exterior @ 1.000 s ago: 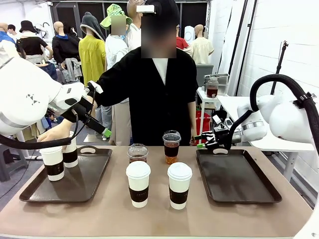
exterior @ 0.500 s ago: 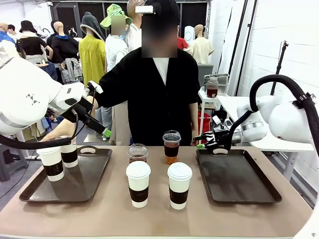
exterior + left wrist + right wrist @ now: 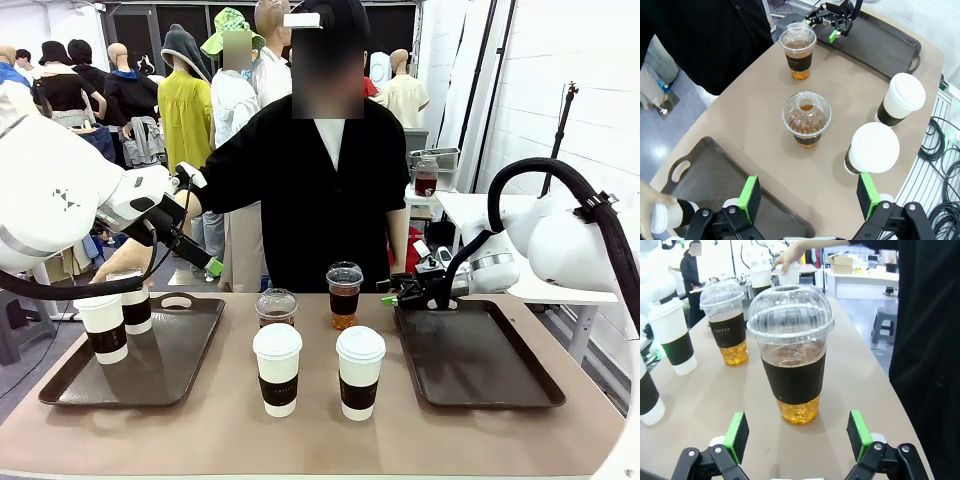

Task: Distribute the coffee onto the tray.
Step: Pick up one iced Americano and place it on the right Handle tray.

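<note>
Front view: right gripper (image 3: 397,293) fingers apart, empty, just beside far clear dome-lidded plastic cup of brown drink (image 3: 344,295). Left gripper (image 3: 808,192) apart, empty. Two white lidded paper cups (image 3: 104,328) on left dark brown tray (image 3: 170,375); other four cups mid-table.

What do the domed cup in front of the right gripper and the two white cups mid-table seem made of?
Domed cup: clear glossy plastic, it seems; the drink shows through wall and lid. White cups: probably matte paper, opaque, with dark sleeves; their smooth white lids look like plastic.
</note>
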Controlling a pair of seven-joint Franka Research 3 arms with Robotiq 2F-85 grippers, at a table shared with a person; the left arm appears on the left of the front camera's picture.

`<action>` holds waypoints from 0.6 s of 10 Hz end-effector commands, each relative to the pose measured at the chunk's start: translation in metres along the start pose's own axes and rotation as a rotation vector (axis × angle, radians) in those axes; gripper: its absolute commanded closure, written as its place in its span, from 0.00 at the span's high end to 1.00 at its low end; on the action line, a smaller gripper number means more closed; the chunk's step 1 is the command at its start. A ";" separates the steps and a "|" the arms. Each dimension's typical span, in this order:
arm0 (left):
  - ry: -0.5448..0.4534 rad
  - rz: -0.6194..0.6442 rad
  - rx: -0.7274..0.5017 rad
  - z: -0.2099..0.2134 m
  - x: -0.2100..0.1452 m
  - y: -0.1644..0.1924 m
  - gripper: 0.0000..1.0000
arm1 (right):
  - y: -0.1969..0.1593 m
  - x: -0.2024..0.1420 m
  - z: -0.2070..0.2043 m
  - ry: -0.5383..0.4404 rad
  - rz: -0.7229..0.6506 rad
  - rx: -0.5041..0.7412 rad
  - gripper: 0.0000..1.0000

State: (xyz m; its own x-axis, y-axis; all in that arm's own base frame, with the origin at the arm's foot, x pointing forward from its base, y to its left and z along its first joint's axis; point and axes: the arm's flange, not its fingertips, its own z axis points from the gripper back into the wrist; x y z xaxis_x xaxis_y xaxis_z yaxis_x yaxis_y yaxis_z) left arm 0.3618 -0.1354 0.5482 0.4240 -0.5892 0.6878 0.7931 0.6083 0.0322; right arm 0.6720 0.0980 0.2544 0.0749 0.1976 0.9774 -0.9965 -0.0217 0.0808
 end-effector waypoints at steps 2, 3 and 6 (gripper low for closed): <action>0.002 0.007 -0.002 0.001 0.000 0.001 1.00 | -0.016 -0.005 -0.024 -0.018 0.016 -0.025 1.00; 0.002 0.007 -0.002 0.001 0.000 0.001 1.00 | -0.018 -0.006 -0.032 -0.018 0.013 -0.007 1.00; 0.002 0.007 -0.002 0.001 0.000 0.001 1.00 | -0.019 -0.008 -0.046 -0.023 0.021 0.016 1.00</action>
State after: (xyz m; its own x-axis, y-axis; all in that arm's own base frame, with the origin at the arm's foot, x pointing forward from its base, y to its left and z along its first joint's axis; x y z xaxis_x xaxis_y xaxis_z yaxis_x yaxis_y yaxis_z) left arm 0.3618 -0.1354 0.5482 0.4240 -0.5893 0.6877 0.7931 0.6083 0.0322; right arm 0.6804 0.1377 0.2366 0.0693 0.1870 0.9799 -0.9957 -0.0473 0.0794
